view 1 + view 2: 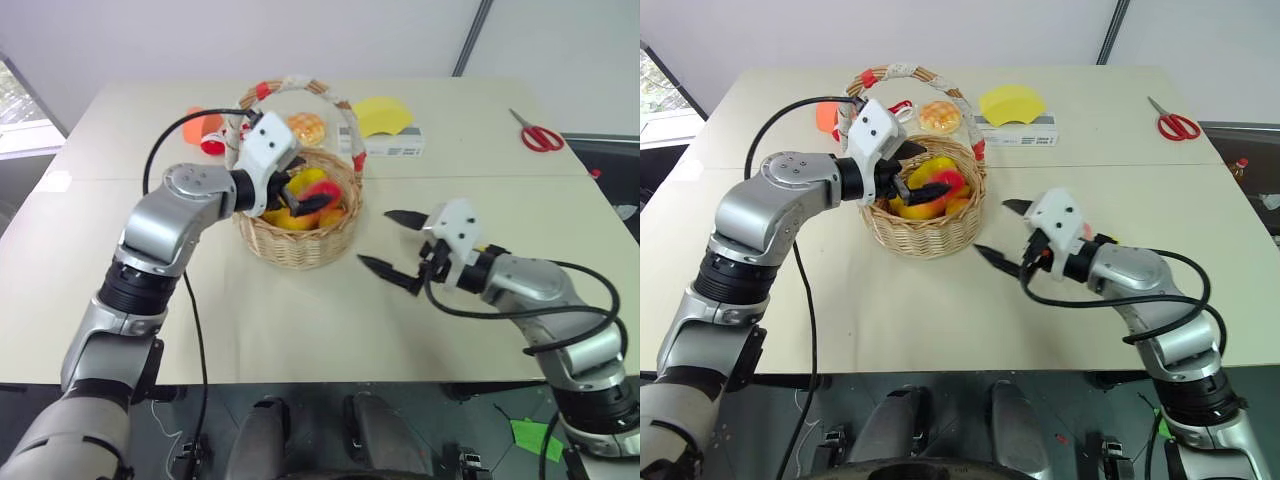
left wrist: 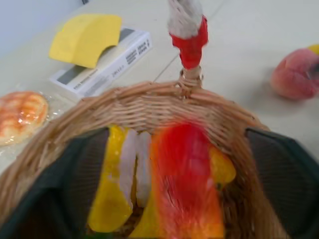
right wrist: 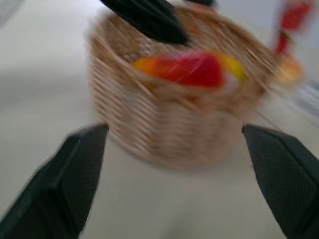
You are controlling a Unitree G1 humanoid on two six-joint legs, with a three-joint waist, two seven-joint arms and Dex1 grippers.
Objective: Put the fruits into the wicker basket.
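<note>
While the wicker basket (image 1: 300,222) sits mid-table, the mango (image 2: 187,174) lies inside it between the left gripper's (image 1: 300,196) spread, empty fingers. Right of the basket, the peach (image 2: 295,73) hides behind the right gripper (image 1: 393,243), also open. Print on the far white box (image 2: 107,59) stays unreadable.

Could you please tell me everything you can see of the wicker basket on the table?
The wicker basket is a round, bowl-shaped basket of tan woven cane, standing upright on the beige table. Its tall arched handle is wrapped in white with red bands. Inside lie a red-and-yellow mango and other yellow pieces. The left gripper hangs open over its rim, fingers above the contents; the open right gripper is apart, on its other side. A bun lies behind it.
</note>
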